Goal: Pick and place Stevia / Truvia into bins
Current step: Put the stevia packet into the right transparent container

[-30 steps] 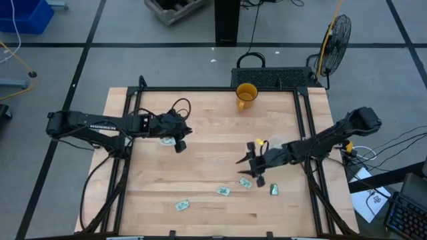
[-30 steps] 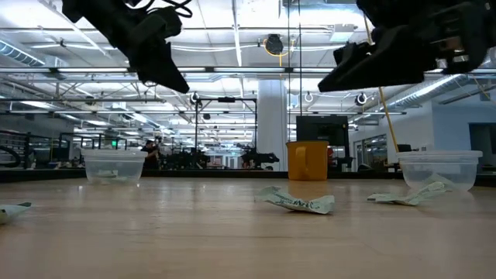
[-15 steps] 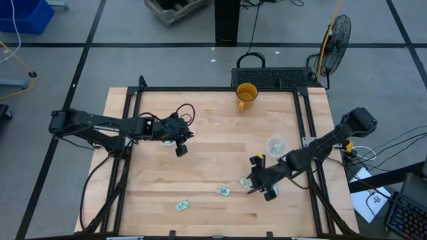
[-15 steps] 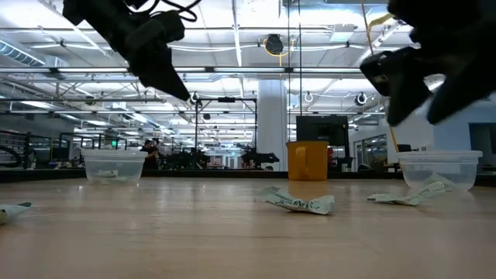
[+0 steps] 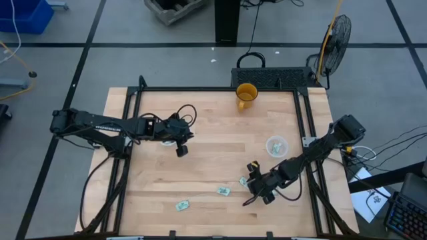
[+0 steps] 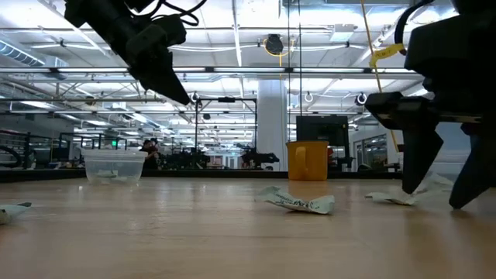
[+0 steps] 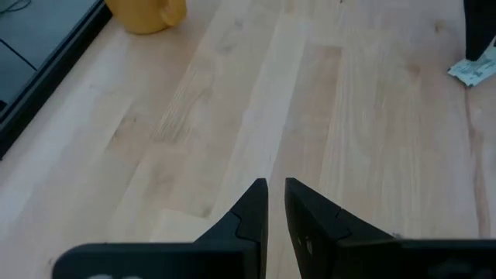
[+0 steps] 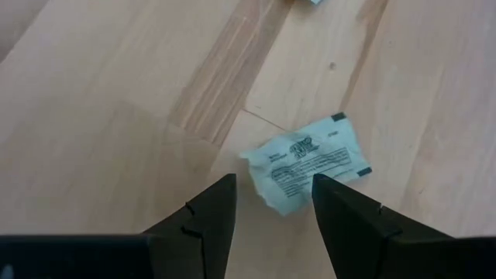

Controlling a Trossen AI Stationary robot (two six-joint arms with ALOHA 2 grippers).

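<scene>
The right claw (image 8: pixel 267 203) hangs released, fingers straddling a Stevia packet (image 8: pixel 308 162) lying flat on the table (image 8: pixel 116 116), its long axis slanting across the gap. The left claw (image 7: pixel 275 194) hovers clenched, empty, mid-table.

Right tool (image 8: pixel 267 205) spread low, left tool (image 7: pixel 276 203) closed

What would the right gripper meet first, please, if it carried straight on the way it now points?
Most likely the pale green and white paper sweetener packet lying flat on the wooden table, framed by the open right gripper.
</scene>
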